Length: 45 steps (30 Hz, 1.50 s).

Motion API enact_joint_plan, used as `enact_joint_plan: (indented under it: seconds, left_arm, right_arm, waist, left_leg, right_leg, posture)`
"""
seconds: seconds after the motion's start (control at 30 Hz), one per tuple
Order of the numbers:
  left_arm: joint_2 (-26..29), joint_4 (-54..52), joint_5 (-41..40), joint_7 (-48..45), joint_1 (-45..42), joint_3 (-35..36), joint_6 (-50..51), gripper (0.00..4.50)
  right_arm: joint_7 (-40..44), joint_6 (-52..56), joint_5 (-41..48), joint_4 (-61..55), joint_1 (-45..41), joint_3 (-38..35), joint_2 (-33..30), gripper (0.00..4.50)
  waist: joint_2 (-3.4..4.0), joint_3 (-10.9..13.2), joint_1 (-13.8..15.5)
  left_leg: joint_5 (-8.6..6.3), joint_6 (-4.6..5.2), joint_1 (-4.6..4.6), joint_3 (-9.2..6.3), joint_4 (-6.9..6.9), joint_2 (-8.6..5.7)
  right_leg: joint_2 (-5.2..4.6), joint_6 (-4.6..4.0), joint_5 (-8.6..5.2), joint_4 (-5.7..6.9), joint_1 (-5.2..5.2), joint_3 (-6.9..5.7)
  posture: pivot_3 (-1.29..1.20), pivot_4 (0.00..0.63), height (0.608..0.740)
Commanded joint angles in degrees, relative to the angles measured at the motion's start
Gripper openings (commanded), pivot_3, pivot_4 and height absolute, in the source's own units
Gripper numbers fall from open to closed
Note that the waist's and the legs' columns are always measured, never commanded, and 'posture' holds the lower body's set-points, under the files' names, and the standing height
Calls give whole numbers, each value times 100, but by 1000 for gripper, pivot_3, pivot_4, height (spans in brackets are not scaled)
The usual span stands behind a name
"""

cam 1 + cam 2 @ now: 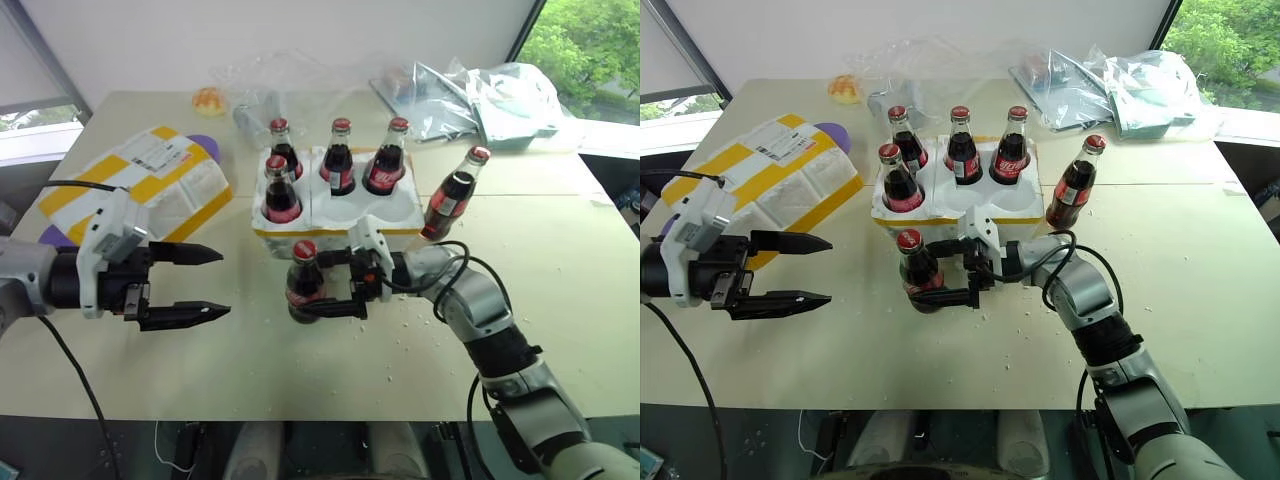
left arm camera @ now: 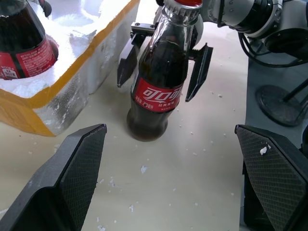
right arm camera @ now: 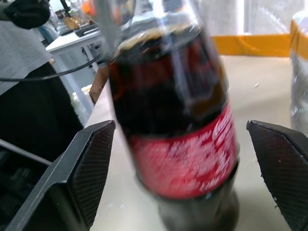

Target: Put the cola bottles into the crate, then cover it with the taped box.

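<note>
— Head views? Showing four cola bottles (image 1: 340,158) standing in the crate (image 1: 400,212), a fifth standing beside it (image 1: 455,194), taped box (image 1: 150,180) lying flat on the tabletop (image 1: 560,300).

— Wrist views? Revealing the sixth bottle (image 2: 161,77) standing upright, cap up, between the right gripper (image 1: 335,285) jaws, spread apart, not touching. Left gripper (image 1: 195,285) jaws also gaping, empty.

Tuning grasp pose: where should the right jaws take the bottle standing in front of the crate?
On the labelled body of the cola bottle, level, from the robot's right. It stands upright, the label band is straight-sided, and the open right gripper already straddles it; the crate blocks the far side.
</note>
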Motion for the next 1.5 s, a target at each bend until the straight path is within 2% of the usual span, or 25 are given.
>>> enact_joint_plan:
  seconds: [0.03, 0.1, 0.2, 0.27, 0.3, 0.5, 0.63, 0.77, 0.93, 1.17, 1.5]
  left_arm:
    - [109, -102, -53, 69, -53, 58, -89, 4469]
    - [120, -63, -28, 89, -79, 44, -122, 4469]
    - [133, -21, 16, 110, -90, 13, -173, 4500]
    - [133, -2, 31, 118, -106, -11, -202, 4500]
    - [135, 12, 39, 120, -119, -28, -217, 4500]
    - [132, 150, 111, 116, -237, -203, -347, 4500]
    - [127, 169, 144, 98, -288, -299, -413, 4500]
    - [107, 199, 171, 90, -388, -391, -452, 4500]
    - [61, 231, 204, 120, -476, -495, -539, 4500]
    - [4, 210, 224, 223, -505, -559, -620, 4500]
    - [-9, 74, 135, 372, -390, -416, -587, 4500]
  right_arm:
    - [12, -63, 6, 28, -123, -22, 124, 4500]
    - [60, -70, -2, 40, -118, -3, 155, 4500]
    - [62, 67, 85, -58, -68, -30, 197, 3641]
    - [84, 136, 134, -199, -1, -31, 191, 2729]
    - [90, 155, 140, -259, 30, -26, 182, 2633]
    - [22, 330, 253, -518, 80, -169, 116, 2633]
    - [-23, 714, 652, -961, -83, -536, -78, 2633]
    - [-135, 1183, 1239, -1151, -624, -1123, -298, 2633]
    - [-296, 1417, 1577, -426, -1661, -1797, -408, 2633]
    - [-320, 576, 886, 923, -2353, -1819, -438, 2633]
    - [-598, -570, -49, 2465, -2685, -1698, -142, 2633]
  waist:
    - [0, 0, 0]
    - [0, 0, 5]
    - [0, 0, 2]
    - [0, -1, 1]
    - [-1, -1, 1]
    - [0, -1, -6]
    - [2, 0, 1]
    - [4, 2, 10]
    - [6, 3, -7]
    - [6, 3, -4]
    - [9, 5, -73]
  left_leg:
    - [0, 0, 0, 0, -1, 1]
    - [0, 0, 0, 0, -2, 1]
    - [0, -1, 0, 0, -2, 1]
    - [1, -2, 0, 0, -1, 1]
    - [1, -2, 1, -1, -2, 1]
    - [1, -2, 1, -1, -10, 4]
    - [1, -2, -2, -1, -9, 4]
    - [1, -2, -5, -1, -6, 4]
    - [2, -3, -5, -3, -6, 14]
    - [2, -3, -6, 4, -19, 52]
    - [2, -3, -19, 26, -19, 64]
  right_leg:
    - [1, 0, 0, 0, 0, 0]
    - [1, 2, 1, 0, -1, 0]
    - [1, 4, 2, 0, -1, 0]
    - [2, 3, 3, 1, -1, 0]
    - [2, 2, 2, 1, 0, 0]
    - [5, 4, 3, -1, -5, 0]
    - [5, 3, 3, -1, -6, 0]
    - [5, 0, 3, -1, -7, 0]
    - [16, -14, 8, -1, -14, 1]
    - [55, -21, 15, -5, -23, 1]
    - [66, -32, 24, 4, -54, 17]
  posture:
    - [0, 150, 737]
    - [0, 150, 737]
    - [0, 150, 737]
    - [0, 150, 737]
    - [0, 150, 737]
    - [0, 150, 737]
    - [0, 150, 737]
    - [0, 150, 737]
    - [0, 150, 737]
    - [0, 150, 737]
    - [0, 150, 737]
